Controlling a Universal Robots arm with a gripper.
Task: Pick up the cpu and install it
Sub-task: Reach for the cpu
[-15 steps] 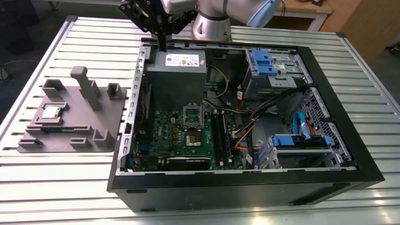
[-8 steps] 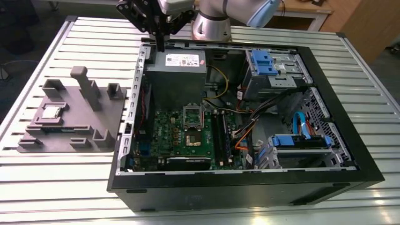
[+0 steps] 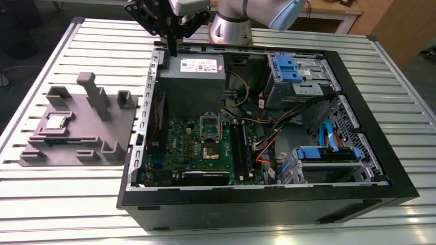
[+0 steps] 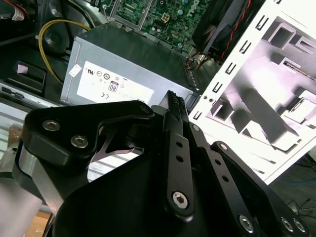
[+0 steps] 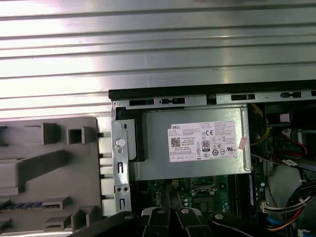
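Black fingers pressed together, pinching nothing; the gripper hangs over the computer case rim, beside the grey power supply. The cpu lies in a grey holder on the slatted surface, exterior view's left, well apart from the gripper. Risks: closed fingers cannot straddle the chip; a low traverse may clip the holder's upright posts; a tilted grasp may drop it.
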